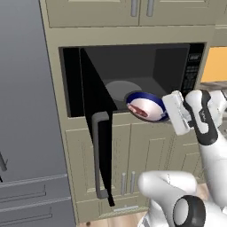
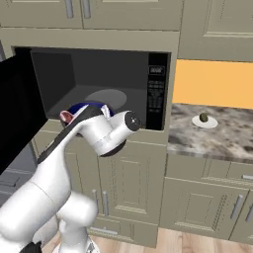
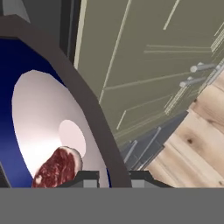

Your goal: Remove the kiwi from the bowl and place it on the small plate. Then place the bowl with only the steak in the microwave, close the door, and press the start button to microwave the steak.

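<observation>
- Gripper (image 1: 168,111): pinched on the rim of the bowl (image 1: 148,106), which is held tilted at the mouth of the microwave (image 1: 133,71), partly over the cavity floor.
- Steak (image 1: 138,109): lying low inside the bowl, against the downhill wall.
- Kiwi (image 2: 203,117): resting on the small plate (image 2: 204,122), on the counter well right of the microwave.
- Door (image 1: 95,133): swung wide open, handle outward.
- Risk, judged: the steak may slide out over the tilted rim; the bowl could slip in an edge grip or be knocked against the cavity sill.
- Surroundings: beige panelled cabinets (image 2: 133,183), marbled grey counter (image 2: 217,138), orange backsplash, wooden floor (image 3: 197,140).
</observation>
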Robot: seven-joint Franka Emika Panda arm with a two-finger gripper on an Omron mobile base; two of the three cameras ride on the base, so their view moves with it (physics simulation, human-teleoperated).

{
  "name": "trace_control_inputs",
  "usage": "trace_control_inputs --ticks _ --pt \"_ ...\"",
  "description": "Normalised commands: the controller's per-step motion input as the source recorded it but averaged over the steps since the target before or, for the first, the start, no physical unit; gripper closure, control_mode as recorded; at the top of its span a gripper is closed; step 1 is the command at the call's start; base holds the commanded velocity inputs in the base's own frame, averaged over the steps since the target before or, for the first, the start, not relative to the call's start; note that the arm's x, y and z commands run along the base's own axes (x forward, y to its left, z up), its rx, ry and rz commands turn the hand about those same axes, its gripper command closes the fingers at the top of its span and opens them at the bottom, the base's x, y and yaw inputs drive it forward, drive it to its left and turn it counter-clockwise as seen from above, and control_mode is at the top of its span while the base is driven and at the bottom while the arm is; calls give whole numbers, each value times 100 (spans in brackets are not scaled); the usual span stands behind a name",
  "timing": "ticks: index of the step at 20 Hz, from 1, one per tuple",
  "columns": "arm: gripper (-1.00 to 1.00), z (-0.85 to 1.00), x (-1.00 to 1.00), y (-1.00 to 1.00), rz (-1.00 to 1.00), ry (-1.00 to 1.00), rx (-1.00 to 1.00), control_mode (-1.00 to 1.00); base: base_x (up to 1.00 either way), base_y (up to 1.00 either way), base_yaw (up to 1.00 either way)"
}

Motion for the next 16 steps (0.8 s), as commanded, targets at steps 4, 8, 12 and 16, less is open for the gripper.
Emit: trace_control_inputs --ticks 4,8,12,16 --pt "100 6 100 0 0 7 0 -100 0 0 0" --pt "100 4 98 8 0 4 0 -100 0 0 0" --pt "100 5 86 8 -1 3 0 -100 0 0 0" --pt "100 0 81 18 -2 3 0 -100 0 0 0"
